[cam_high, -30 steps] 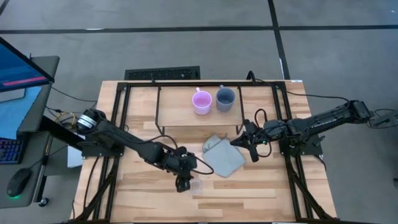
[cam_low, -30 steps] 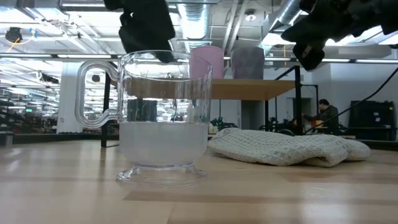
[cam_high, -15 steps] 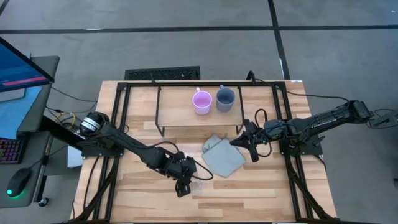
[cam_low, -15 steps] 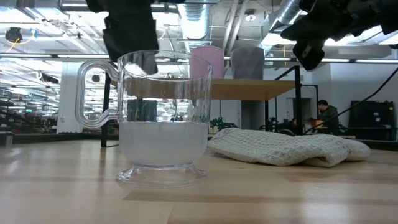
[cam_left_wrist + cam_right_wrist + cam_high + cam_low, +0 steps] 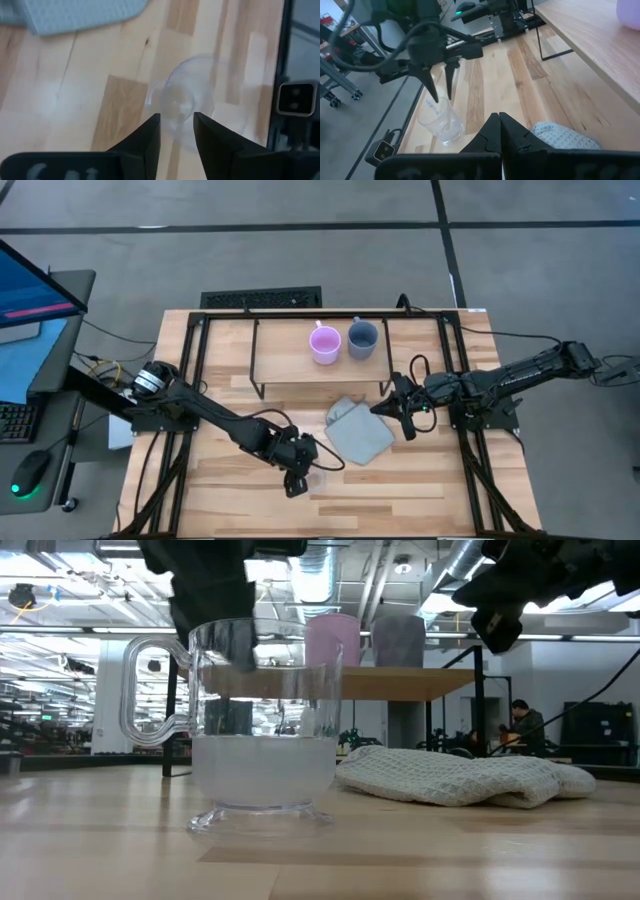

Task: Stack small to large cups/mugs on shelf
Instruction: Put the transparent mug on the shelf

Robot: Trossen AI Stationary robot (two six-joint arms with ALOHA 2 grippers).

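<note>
My left tool is down at the near edge of the slatted light-wood bench, left of centre, set over the tiny clear glass cup with a handle. Fingers partly apart; in the right wrist view one finger dips inside the cup's rim and the other stands just outside the wall. Whether they already pinch the glass, I cannot tell. In the low view the cup stands upright on its foot on the bench, with the dark tool over its rim.

My right tool hangs above the bench, right of centre, at the far right corner of the grey-green waffle cloth. Its fingers are pressed together with nothing between them.

The cloth lies flat mid-bench, between the two tools and just right of the glass cup.

The low light wooden shelf on thin black wire legs stands at the far side of the bench. On it, upright and close side by side: the pink-lilac mug on the left, the blue-grey mug on the right.

A person sits in the room far behind the bench.
</note>
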